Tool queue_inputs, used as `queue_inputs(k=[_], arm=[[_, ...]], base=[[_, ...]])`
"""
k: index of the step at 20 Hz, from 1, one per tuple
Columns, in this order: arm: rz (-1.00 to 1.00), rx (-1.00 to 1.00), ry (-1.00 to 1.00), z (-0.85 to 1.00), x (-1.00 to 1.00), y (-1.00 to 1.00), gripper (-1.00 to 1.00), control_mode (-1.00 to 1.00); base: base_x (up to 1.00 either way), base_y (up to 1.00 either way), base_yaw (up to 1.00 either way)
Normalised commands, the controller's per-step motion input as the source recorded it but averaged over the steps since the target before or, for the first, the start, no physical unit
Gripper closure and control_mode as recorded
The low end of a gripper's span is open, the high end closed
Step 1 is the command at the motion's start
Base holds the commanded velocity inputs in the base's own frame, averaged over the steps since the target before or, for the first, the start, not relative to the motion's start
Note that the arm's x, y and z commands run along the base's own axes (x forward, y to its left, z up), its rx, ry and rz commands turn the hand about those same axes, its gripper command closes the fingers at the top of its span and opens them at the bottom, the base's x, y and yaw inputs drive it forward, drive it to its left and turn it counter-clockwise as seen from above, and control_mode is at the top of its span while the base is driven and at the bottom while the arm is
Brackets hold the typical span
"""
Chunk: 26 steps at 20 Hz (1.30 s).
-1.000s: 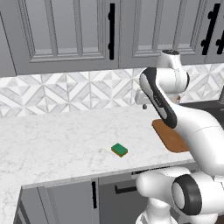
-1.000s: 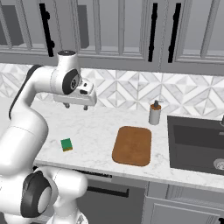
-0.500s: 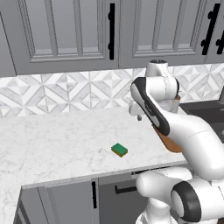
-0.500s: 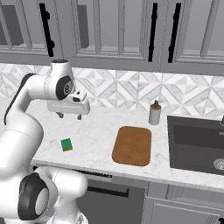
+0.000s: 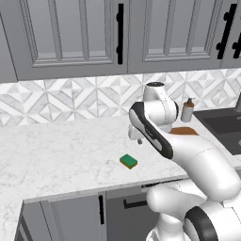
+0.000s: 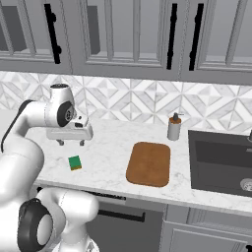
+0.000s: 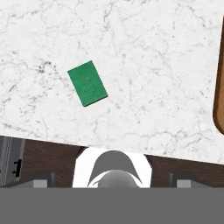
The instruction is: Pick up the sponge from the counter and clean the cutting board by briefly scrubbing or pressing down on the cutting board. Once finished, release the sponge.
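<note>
The sponge (image 6: 75, 162) lies green side up near the front edge of the white marble counter (image 6: 109, 147), showing too as sponge (image 5: 128, 161) and sponge (image 7: 87, 83). My gripper (image 6: 72, 143) hangs open high above the sponge, with nothing between its fingers (image 6: 82, 143). In the hand view the sponge lies up and to the left of centre. The brown cutting board (image 6: 148, 164) rests flat to the right of the sponge, near the sink; its rounded edge, cutting board (image 7: 218, 87), enters at the right. My arm covers most of the cutting board (image 5: 184, 131) in the left base view.
A soap dispenser (image 6: 173, 128) stands behind the board against the tiled backsplash. The dark sink (image 6: 221, 160) is set in the counter at the right. Grey cabinets hang above. The counter's front edge runs close to the sponge, with cabinet fronts (image 7: 8, 164) below.
My arm has swung left and lowered, carrying the open gripper to high above the sponge. Sponge and board have not moved.
</note>
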Motion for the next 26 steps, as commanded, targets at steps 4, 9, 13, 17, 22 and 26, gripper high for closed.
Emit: queue_inputs(k=[4, 9, 13, 17, 22, 26], arm=[[0.17, 0.01, 0.02, -0.54, 0.05, 0.16, -1.00, -1.00], [0.19, 0.00, 0.03, -0.60, 0.10, 0.15, -1.00, -1.00], [0.17, 0.00, 0.04, -0.56, 0.11, 0.22, -1.00, -1.00], [0.15, 0.01, 0.03, -0.43, 0.26, 0.29, -1.00, -1.00], [0.15, 0.02, 0.04, -0.35, 0.33, 0.28, -1.00, -1.00], [0.14, 0.02, 0.04, -0.29, 0.35, 0.24, -1.00, -1.00]], base=[[0.00, 0.00, 0.00], [0.00, 0.00, 0.00], [0.00, 0.00, 0.00], [0.00, 0.00, 0.00], [0.00, 0.00, 0.00], [0.00, 0.00, 0.00]])
